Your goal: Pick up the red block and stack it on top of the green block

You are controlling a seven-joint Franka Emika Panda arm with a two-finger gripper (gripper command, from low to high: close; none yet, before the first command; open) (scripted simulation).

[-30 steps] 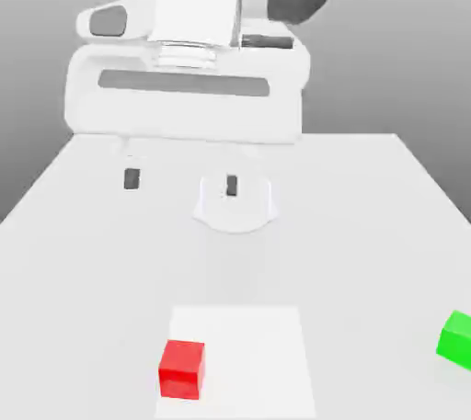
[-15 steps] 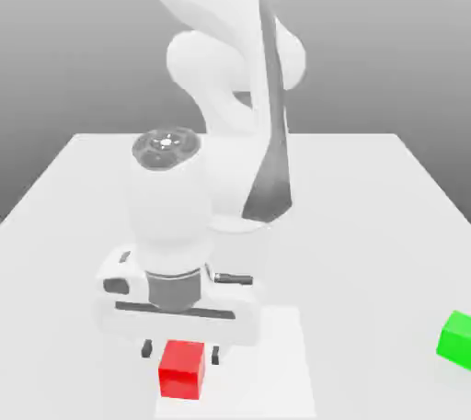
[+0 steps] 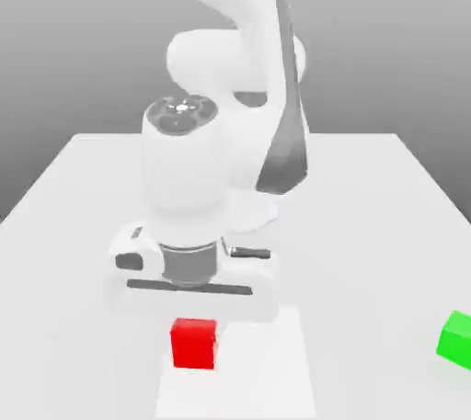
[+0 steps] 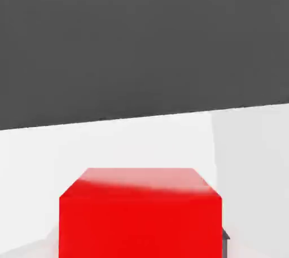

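The red block (image 3: 193, 344) sits directly under the end effector (image 3: 191, 324), seemingly held, though I cannot tell the finger opening. The green block (image 3: 455, 337) lies well apart at 3 o'clock. A shallow grip could drop it during transfer.

Count: one red block (image 3: 193, 344), one green block (image 3: 456, 338) (partly cut off at frame edge), one white surface (image 3: 368, 225).

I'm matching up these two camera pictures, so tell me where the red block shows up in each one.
Exterior view: the red block sits low in the picture, just under the end effector.
Hand view: it lies close up, low in the picture.
Shared landmark: the white table beneath it.
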